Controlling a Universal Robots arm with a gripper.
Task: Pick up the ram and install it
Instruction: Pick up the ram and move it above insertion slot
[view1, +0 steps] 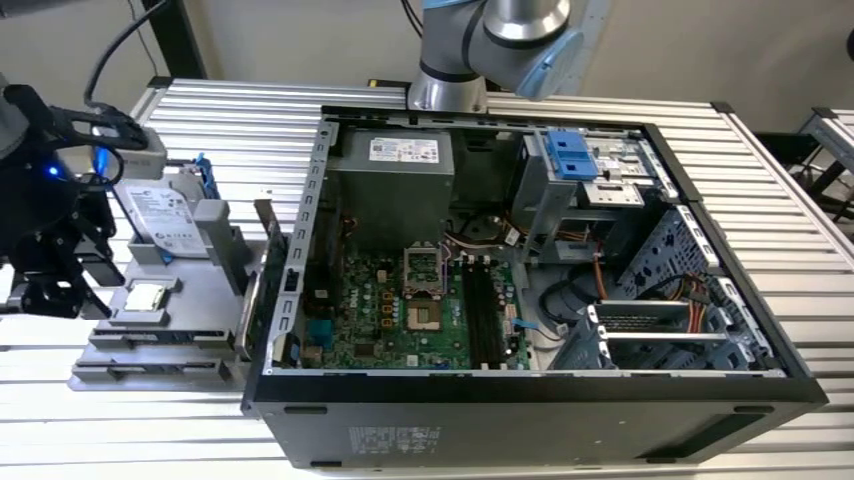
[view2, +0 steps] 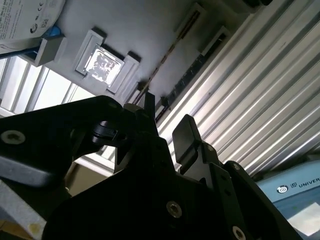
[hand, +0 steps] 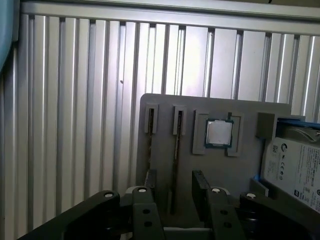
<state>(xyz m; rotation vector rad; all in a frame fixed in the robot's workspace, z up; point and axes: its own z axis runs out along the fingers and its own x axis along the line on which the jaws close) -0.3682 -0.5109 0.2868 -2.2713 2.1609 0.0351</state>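
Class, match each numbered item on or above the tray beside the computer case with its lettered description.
1 ram
2 square chip
3 hard drive
4 gripper

A white label, blue clips
B open, over the gray tray
C on edge in a narrow slot
D flat in a square recess

Pairs: 1-C, 2-D, 3-A, 4-B

Thin dark ram (hand: 176, 165), standing edgewise in grey holder (hand: 235, 170)
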